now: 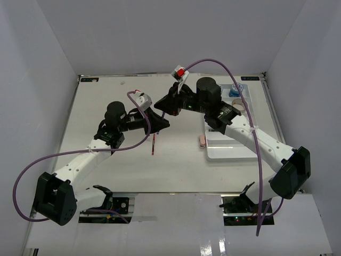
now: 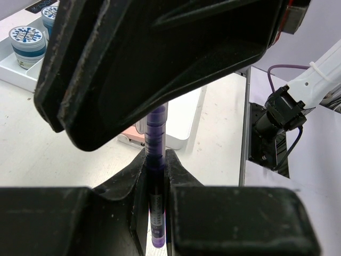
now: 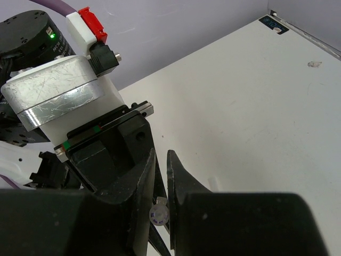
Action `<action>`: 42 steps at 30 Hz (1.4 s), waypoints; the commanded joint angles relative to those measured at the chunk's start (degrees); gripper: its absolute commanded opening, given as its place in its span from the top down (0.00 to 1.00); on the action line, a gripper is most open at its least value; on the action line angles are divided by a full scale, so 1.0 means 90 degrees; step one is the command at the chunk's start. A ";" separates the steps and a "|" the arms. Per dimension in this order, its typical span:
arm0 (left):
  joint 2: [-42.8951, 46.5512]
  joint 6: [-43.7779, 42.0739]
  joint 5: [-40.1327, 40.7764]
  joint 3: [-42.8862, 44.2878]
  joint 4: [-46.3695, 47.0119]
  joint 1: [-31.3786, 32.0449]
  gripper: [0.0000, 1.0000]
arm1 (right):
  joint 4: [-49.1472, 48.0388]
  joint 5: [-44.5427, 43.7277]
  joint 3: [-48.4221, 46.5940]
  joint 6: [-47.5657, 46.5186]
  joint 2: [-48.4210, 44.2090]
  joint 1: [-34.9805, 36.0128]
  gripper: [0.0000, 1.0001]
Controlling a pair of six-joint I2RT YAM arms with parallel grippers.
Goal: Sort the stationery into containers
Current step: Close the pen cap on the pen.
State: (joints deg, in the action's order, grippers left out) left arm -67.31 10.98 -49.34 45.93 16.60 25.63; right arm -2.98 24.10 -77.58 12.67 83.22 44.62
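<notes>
Top external view shows the white desk (image 1: 106, 96) as the widest thing, with both arms reaching from its near edge to meet over the middle. On the right half of the desk sits the white divided tray (image 1: 230, 153), its long side running from near to far. At the tray's far end stand two round blue-white tubs (image 2: 27, 45), side by side in the tray, and a tape roll (image 1: 240, 106) lies just near of them; which compartments they sit in cannot be made out. The left hand (image 2: 155, 160) is clenched on a thin purple pen (image 2: 156, 176), which runs between its fingers and on toward the other arm. The right hand (image 3: 161, 160) comes at it from the far right and is clenched on the same purple pen, whose round end shows end-on between the right fingers in the right wrist view. The pen is thus held off the desk between the two hands, left of the tray and apart from it. A second thin pen, dark red (image 1: 153, 144), shows against the desk just near of the left hand. A small pink stapler lies on the desk right beside the tray's left wall, outside it.
</notes>
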 commanded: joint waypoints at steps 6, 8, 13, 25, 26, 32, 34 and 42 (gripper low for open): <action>0.0174 -0.0039 0.0121 0.0912 0.1075 0.0004 1.00 | 0.1659 0.0301 0.0202 -0.0333 0.0470 0.0091 0.92; 0.0164 -0.0029 0.0141 0.0941 0.1105 0.0004 1.00 | 0.1718 0.0340 0.0212 -0.0333 0.0499 0.0110 0.92; 0.0203 -0.0019 0.0267 0.1009 0.1212 0.0004 1.00 | 0.1952 0.0360 0.0261 -0.0362 0.0558 0.0120 0.92; 0.0301 -0.0127 0.0521 0.1225 0.1456 0.0004 1.00 | 0.2245 0.0633 0.0427 -0.0363 0.0675 0.0111 0.92; 0.0311 -0.0107 0.0580 0.1225 0.1505 0.0014 1.00 | 0.2275 0.0643 0.0427 -0.0362 0.0695 0.0120 0.92; 0.0399 -0.0039 0.0853 0.1254 0.1749 0.0004 1.00 | 0.2255 0.0789 0.0573 -0.0382 0.0666 0.0111 0.92; 0.0418 -0.0029 0.0931 0.1264 0.1827 0.0004 1.00 | 0.2255 0.0780 0.0661 -0.0392 0.0646 0.0111 0.92; 0.0311 0.0147 0.0835 0.1468 0.2023 0.0004 1.00 | 0.2382 0.0877 0.0808 -0.0499 0.0753 0.0110 0.92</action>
State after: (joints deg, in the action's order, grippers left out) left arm -68.86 10.15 -45.52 48.07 13.23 26.06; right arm -3.55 25.26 -76.71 11.11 84.71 43.29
